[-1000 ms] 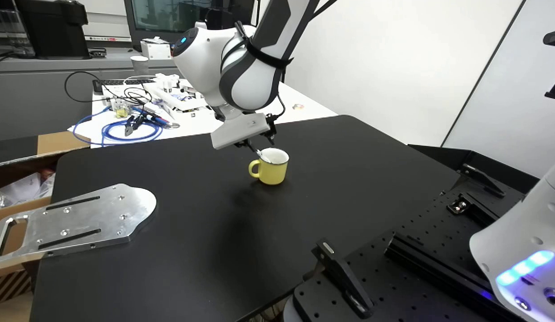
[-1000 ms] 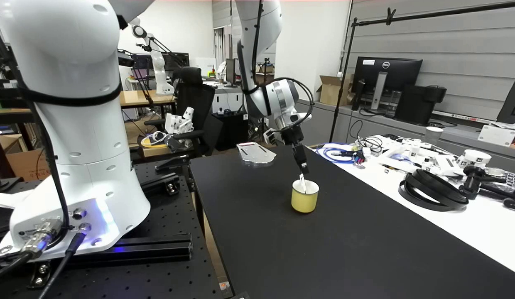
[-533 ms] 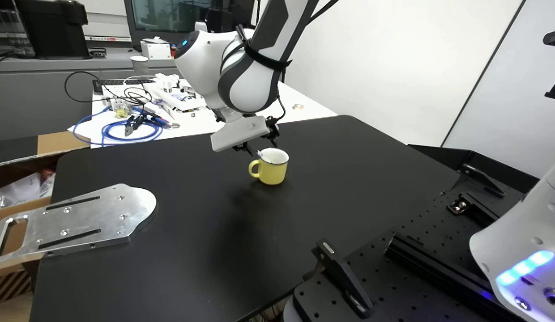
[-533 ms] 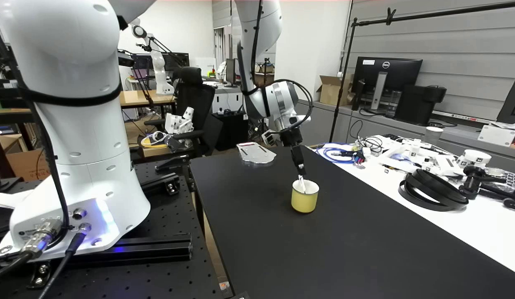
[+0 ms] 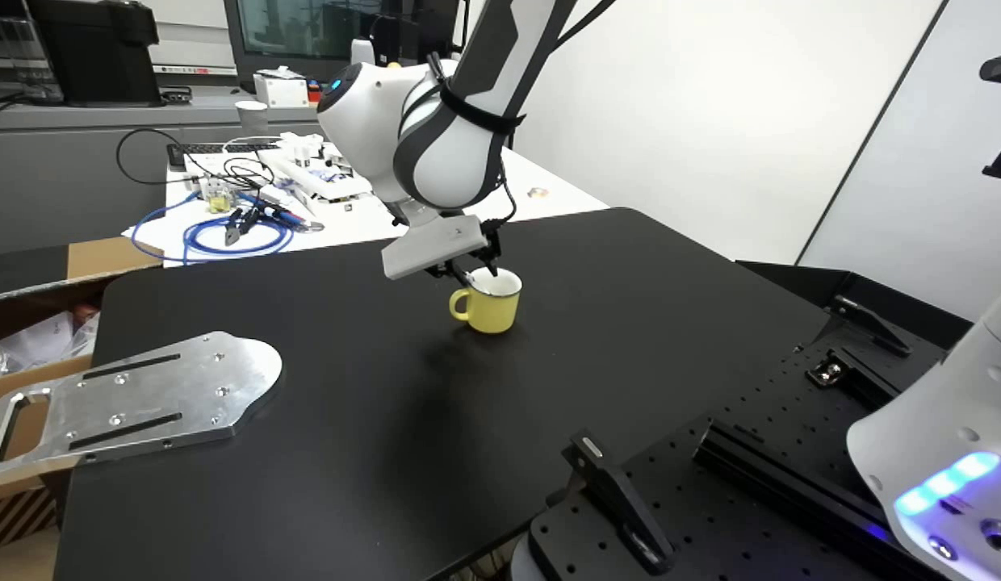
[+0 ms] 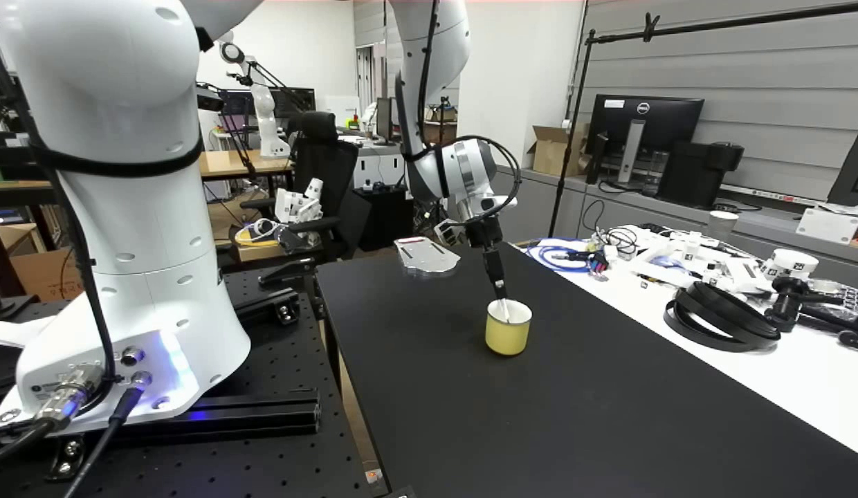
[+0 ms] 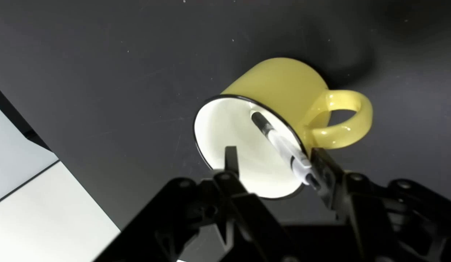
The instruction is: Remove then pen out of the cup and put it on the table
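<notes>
In the wrist view, your claw (image 7: 274,156) comes in from six o'clock, its body dark, blurred and cut off by the edge. Its jaws stand apart, so you have it released, grasping nothing. Ahead, the cup (image 7: 283,78) sits on the black tabletop (image 7: 102,72), mouth toward seven o'clock, handle (image 7: 365,116) at three. The pen (image 7: 285,147) leans inside, dark tip toward ten or eleven o'clock, and crosses the rim at four; there its upper end lies right by one jaw, and you cannot tell whether they touch.

In an exterior view, a pale block (image 5: 433,244) on the wrist covers most of your claw; two dark tips show below it, at eleven and twelve o'clock of the cup. The pen is barely a pale fleck there, hard to make out. A metal plate (image 5: 169,387) lies between eight and nine o'clock of the cup.

In an exterior view, the arm (image 6: 436,41) is cut off at twelve o'clock. One jaw masks the other, hiding the gap from you. The pen shows as a white sliver in the cup, whose handle is hidden. A white table (image 6: 802,387) stands at three o'clock.
</notes>
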Controlling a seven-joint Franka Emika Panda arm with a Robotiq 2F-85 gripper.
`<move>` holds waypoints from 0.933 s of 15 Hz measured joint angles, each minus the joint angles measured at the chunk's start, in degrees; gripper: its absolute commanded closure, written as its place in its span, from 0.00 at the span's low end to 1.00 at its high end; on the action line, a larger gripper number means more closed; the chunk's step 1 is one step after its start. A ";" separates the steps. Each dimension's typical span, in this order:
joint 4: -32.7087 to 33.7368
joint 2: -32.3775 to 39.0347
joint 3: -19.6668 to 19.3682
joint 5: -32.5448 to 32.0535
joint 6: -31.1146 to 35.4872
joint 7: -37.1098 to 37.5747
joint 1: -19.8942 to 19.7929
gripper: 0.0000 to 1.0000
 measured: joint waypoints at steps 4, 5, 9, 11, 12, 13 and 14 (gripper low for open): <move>0.00 0.03 0.00 0.76 0.01 -0.01 0.11 0.99; 0.00 0.03 0.00 0.89 0.01 -0.01 0.12 1.00; 0.11 -0.02 -0.05 1.24 -0.03 -0.01 0.13 0.97; 0.50 -0.07 -0.15 1.86 -0.03 -0.20 0.12 0.97; 0.88 -0.14 -0.22 2.14 -0.03 -0.37 0.11 0.97; 1.35 -0.27 -0.30 2.45 -0.03 -0.58 0.10 0.97; 1.88 -0.49 -0.44 2.96 -0.03 -0.86 0.10 0.97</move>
